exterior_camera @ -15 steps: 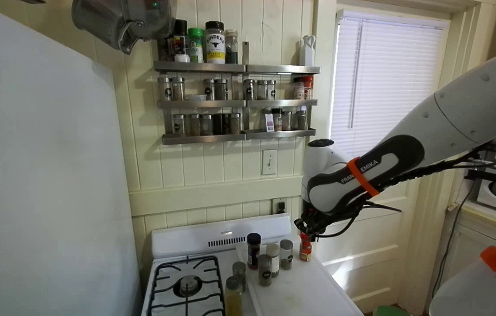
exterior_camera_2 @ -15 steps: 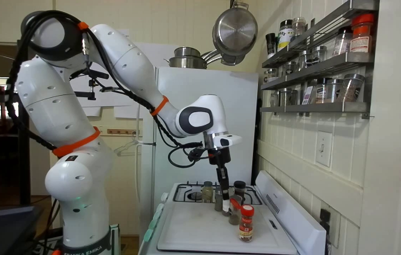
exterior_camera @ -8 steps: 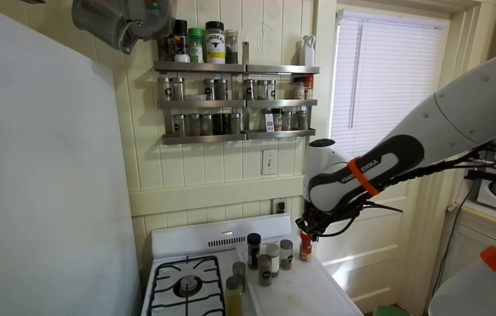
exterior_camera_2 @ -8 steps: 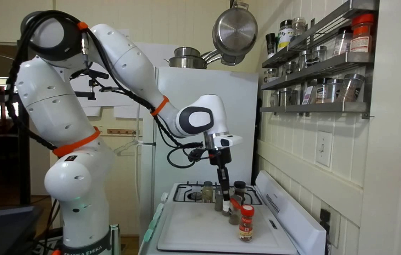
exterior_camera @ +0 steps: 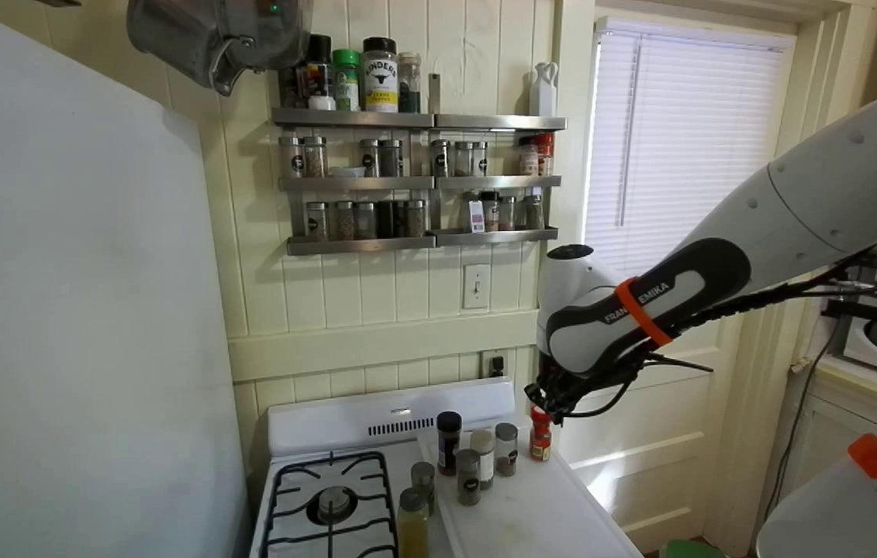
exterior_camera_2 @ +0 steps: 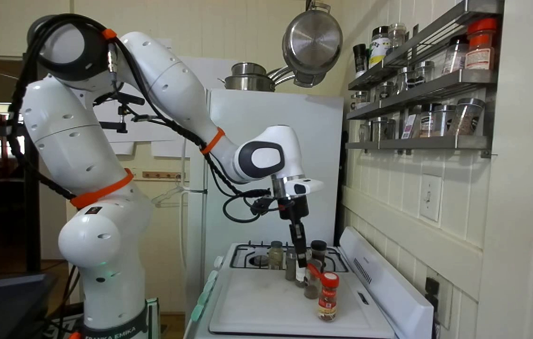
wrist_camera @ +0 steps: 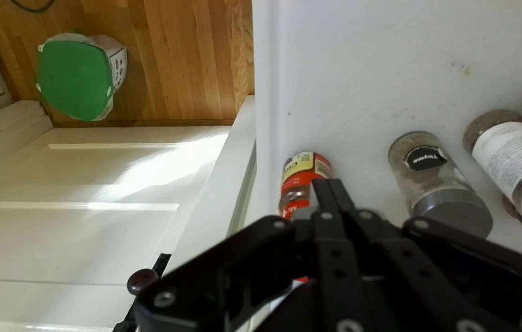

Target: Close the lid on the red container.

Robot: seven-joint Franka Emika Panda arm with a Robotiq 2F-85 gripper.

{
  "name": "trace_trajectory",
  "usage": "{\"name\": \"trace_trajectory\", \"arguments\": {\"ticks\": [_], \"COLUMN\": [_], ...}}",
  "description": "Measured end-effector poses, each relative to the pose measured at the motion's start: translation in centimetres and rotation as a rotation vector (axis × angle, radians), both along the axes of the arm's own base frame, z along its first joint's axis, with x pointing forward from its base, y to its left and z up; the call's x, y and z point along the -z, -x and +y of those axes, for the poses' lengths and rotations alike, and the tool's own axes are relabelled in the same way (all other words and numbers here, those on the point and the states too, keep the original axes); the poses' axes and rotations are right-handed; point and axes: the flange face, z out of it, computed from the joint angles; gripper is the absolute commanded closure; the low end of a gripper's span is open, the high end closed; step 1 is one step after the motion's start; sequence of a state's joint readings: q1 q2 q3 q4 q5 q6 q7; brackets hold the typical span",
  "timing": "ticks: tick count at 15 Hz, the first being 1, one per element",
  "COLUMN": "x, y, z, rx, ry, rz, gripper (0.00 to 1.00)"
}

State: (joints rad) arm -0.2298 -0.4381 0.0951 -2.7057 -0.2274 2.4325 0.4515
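The red container (exterior_camera_2: pixel 327 303) is a small clear jar with red labels and a red cap (exterior_camera_2: pixel 330 280). It stands on the white stove cover (exterior_camera_2: pixel 257 301), and a red lid flap (exterior_camera_2: pixel 314 270) sticks up and out from the cap toward my gripper (exterior_camera_2: pixel 302 265). My fingertips are pressed together, with nothing between them, right beside the flap's raised end; they look to touch it. In the wrist view the gripper (wrist_camera: pixel 329 181) hides part of the red container (wrist_camera: pixel 298 177), including its cap. An exterior view shows the red container (exterior_camera: pixel 540 443) just under the wrist.
A thyme bottle (wrist_camera: pixel 427 170) and a white-labelled bottle (wrist_camera: pixel 517 152) stand close by on the cover. More bottles, such as a black-capped one (exterior_camera: pixel 448 442), stand behind. The stove's backguard (exterior_camera_2: pixel 384 282) runs alongside. The jar is near the cover's edge, with floor (wrist_camera: pixel 187 60) beyond.
In an exterior view the gripper has crept slightly right, toward the jar. The cap has shifted a hair the same way, while the jar's base looks unmoved. The flap still stands up.
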Motion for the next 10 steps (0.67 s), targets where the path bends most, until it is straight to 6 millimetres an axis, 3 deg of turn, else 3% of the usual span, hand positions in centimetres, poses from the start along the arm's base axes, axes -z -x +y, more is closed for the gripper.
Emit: {"name": "trace_trajectory", "arguments": {"ticks": [10], "x": [-0.44], "y": [-0.39], "z": [0.3], "rx": [-0.039], "ry": [0.042], "rz": [-0.002], "gripper": [1.0]}}
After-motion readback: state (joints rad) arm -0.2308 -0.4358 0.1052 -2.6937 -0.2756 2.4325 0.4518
